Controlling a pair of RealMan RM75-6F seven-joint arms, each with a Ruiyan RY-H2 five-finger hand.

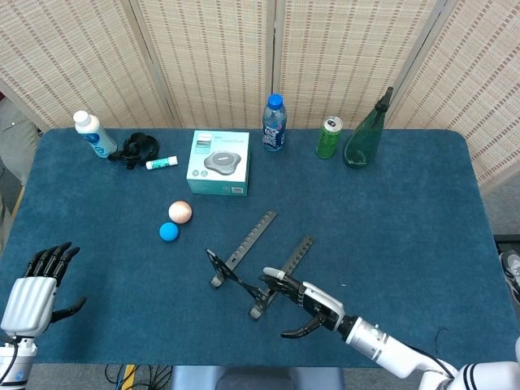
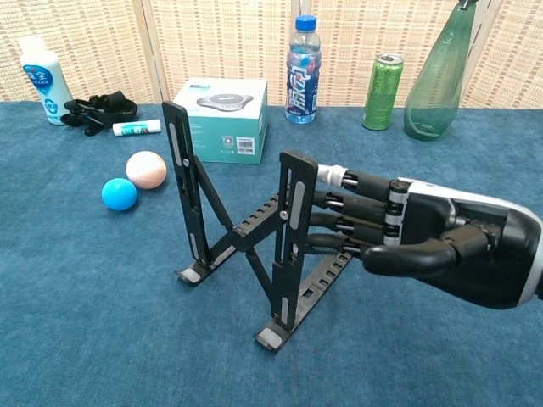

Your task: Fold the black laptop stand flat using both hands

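Observation:
The black laptop stand (image 1: 244, 268) stands unfolded near the table's front edge, with both uprights raised and its two notched rails running back to the right. In the chest view the stand (image 2: 293, 246) is at the centre. My right hand (image 2: 433, 250) lies level just right of the near upright. Its fingers are stretched out, their tips hidden behind that upright, and the thumb hangs free in front, gripping nothing. From the head camera the right hand (image 1: 313, 302) sits at the stand's right end. My left hand (image 1: 36, 280) hovers far off at the front left with fingers spread, empty.
A pink ball (image 1: 179, 212) and a blue ball (image 1: 168, 231) lie left of the stand. Along the back are a teal box (image 1: 218, 162), water bottle (image 1: 274, 123), green can (image 1: 328, 138), green glass bottle (image 1: 366, 134), white bottle (image 1: 93, 134) and black strap (image 1: 134, 148).

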